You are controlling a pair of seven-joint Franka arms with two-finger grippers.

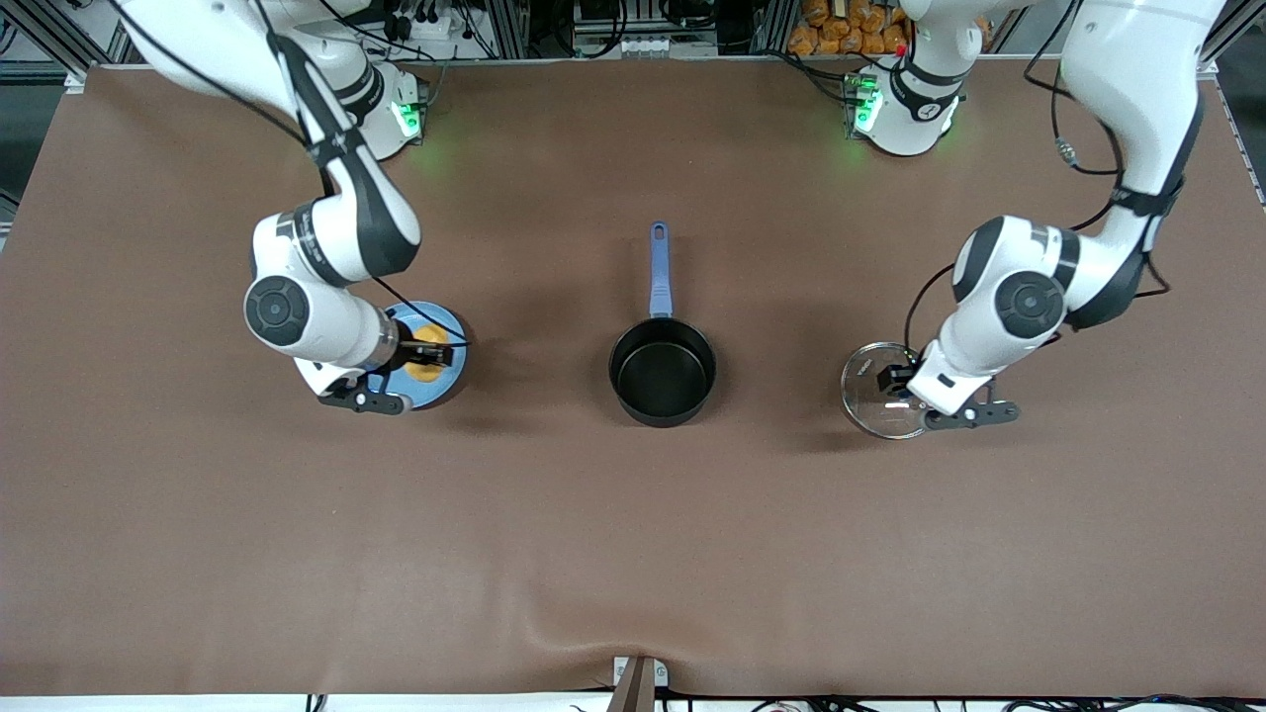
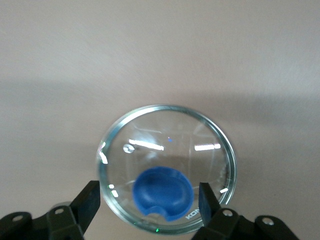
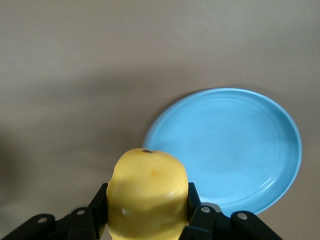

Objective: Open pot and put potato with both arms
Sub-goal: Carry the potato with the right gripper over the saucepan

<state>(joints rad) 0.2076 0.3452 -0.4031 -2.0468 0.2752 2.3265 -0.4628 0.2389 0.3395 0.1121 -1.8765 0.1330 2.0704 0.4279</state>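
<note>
The open black saucepan (image 1: 662, 372) awaits: keep the right gripper (image 3: 148, 207) pinching the potato (image 3: 147, 194) above the blue plate (image 3: 240, 150), carry it level and release low inside, while the left gripper (image 2: 150, 200), jaws spread above the blue knob (image 2: 163, 192), moves away from the glass lid (image 2: 167, 150).

Brown table (image 1: 633, 554) under even light; metal framing (image 1: 514, 25) along its edge.

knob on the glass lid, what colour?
Blue. The knob sits on the clear lid, below the left pincer fingers; clearest in the left wrist view.

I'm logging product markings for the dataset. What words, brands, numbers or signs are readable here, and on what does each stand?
"KO...": white letters on the glass lid near its rim, cut off by the left gripper's finger; the rest cannot be read.
The pot, potato and plate show no text.
</note>
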